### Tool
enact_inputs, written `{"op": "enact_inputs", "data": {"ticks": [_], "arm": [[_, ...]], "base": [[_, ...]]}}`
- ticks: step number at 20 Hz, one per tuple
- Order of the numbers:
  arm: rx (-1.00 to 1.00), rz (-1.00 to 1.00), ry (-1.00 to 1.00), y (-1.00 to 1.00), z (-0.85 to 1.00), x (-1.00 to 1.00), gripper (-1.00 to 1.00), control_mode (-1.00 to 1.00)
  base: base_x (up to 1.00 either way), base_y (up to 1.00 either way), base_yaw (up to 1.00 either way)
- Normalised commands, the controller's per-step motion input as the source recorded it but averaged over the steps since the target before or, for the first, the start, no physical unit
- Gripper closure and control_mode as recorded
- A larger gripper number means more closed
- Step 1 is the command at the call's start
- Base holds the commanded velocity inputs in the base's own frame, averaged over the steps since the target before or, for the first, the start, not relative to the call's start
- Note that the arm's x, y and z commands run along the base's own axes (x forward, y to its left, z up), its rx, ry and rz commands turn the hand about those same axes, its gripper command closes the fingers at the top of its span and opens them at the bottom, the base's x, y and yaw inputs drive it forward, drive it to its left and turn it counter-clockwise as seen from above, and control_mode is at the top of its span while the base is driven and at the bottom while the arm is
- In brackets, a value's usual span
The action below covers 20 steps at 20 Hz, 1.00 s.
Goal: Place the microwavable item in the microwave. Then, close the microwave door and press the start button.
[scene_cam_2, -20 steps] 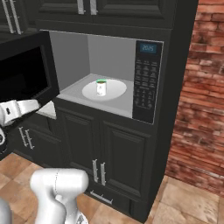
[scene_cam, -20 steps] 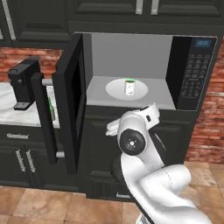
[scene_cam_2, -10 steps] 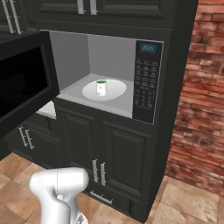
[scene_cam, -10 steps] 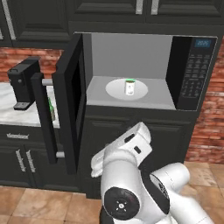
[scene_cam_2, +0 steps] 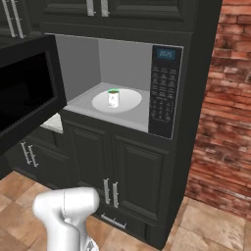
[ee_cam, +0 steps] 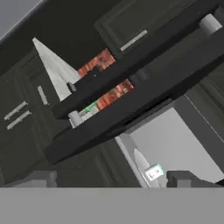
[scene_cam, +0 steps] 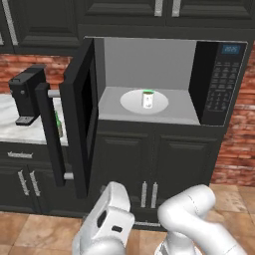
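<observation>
Coffee machine [scene_cam: 27, 94] stands on the counter, left of the microwave [scene_cam: 164, 79]. Microwave door [scene_cam: 82, 114] hangs open at the cavity's left side, its long bar handle [scene_cam: 52, 134] on the outer face. White cup with green rim [scene_cam: 148, 98] sits upright on the round turntable [scene_cam: 132, 102], centred inside the cavity. Keypad panel [scene_cam: 221, 77] on the right side. Gripper [ee_cam: 109, 179]: finger tips spread wide apart, nothing between them, the door bar crossing above them in the hand view.
</observation>
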Motion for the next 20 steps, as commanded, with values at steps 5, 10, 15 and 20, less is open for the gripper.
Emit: {"op": "enact_inputs", "data": {"ticks": [5,10,15,20], "arm": [[-0.27,0.08,0.03,1.00,-0.60,0.75,-1.00,-1.00],[-0.33,0.00,0.05,1.00,-0.64,0.98,-1.00,-1.00],[-0.37,0.00,0.00,1.00,-0.65,0.95,-1.00,-1.00],[-0.13,-0.06,0.16,0.31,-0.29,1.00,-1.00,-1.00]], "base": [[0.00,0.00,0.00],[0.00,0.00,0.00],[0.00,0.00,0.00],[0.00,0.00,0.00]]}}
